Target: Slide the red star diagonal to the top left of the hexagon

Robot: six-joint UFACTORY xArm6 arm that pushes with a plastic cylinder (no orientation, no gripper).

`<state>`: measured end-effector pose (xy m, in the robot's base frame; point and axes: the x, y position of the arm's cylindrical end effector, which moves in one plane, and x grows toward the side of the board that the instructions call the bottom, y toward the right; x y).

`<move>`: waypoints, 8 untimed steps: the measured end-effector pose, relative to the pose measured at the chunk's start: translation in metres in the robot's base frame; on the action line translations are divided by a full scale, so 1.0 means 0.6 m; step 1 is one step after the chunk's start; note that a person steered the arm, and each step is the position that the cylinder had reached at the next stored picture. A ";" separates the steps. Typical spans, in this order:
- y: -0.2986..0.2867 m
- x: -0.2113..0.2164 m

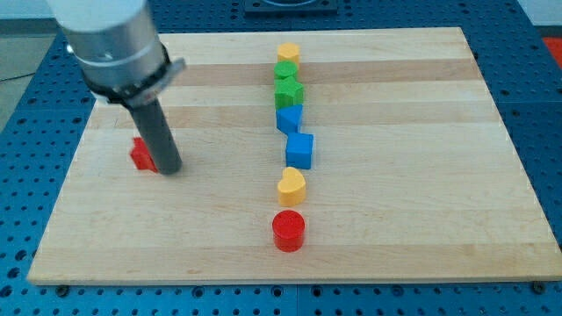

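The red star (140, 155) lies at the view's left on the wooden board (421, 219), partly hidden behind my rod. My tip (169, 169) rests on the board right against the star's right side. The yellow hexagon (288, 53) sits at the top of a column of blocks in the middle, far to the right of and above the star.
Below the hexagon the column runs down: a green block (284, 71), a second green block (288, 91), a blue block (289, 118), a blue cube (299, 150), a yellow heart (291, 186) and a red cylinder (288, 230). The arm's grey body (110, 39) hangs over the top left corner.
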<state>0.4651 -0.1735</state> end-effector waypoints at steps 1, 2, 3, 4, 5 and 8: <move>0.000 -0.029; -0.048 0.008; -0.119 -0.059; -0.056 -0.111; -0.056 -0.088; -0.055 -0.162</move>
<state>0.3681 -0.2063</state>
